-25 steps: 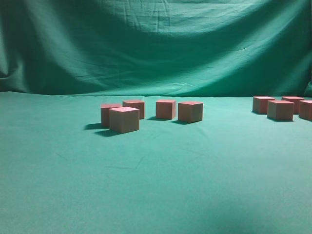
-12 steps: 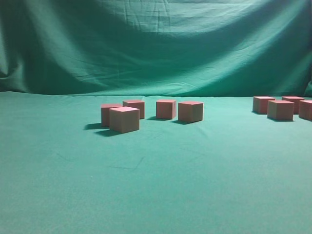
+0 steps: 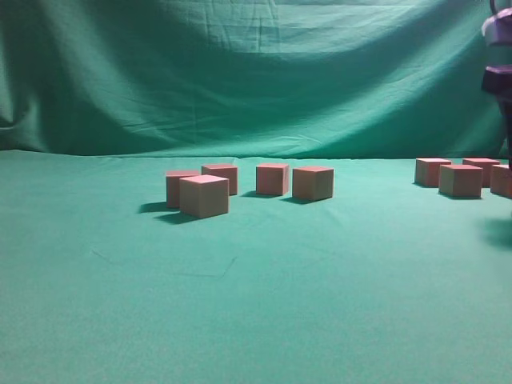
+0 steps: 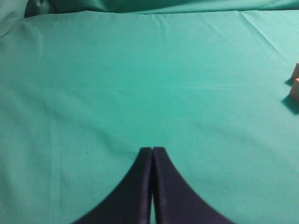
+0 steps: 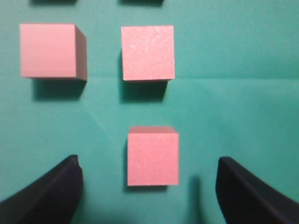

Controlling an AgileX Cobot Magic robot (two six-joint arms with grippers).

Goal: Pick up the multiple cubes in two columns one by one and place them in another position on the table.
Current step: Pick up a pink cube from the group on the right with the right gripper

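Exterior view: two sets of cubes on the table [image 3: 256, 304]. Five blocks sit mid-table in a loose cluster, front cube [image 3: 204, 196] nearest, two behind it [image 3: 178, 186], two to its right [image 3: 272, 178] [image 3: 313, 182]. At least four more sit far right near the frame edge, e.g. [image 3: 460, 180]. Which set is the source columns and which the drop spot cannot be told for certain; judged roughly half done. A piece of the right arm [image 3: 498, 32] shows at the top right corner, above the right-hand set. Wide bare cloth in front and to the left; the backdrop [image 3: 256, 80] closes the rear. Left wrist view: left gripper [image 4: 153, 151] closed, tips together, holding nothing, over bare cloth; cube corners [image 4: 295, 86] at the right edge, well apart. Right wrist view: right gripper [image 5: 149, 186] spread wide, empty, fingers flanking the nearest cube [image 5: 153, 155] with clearance on both sides. Two cubes beyond it [image 5: 147, 52] [image 5: 49, 50], with more shadows at the top edge. Descent looks unobstructed.
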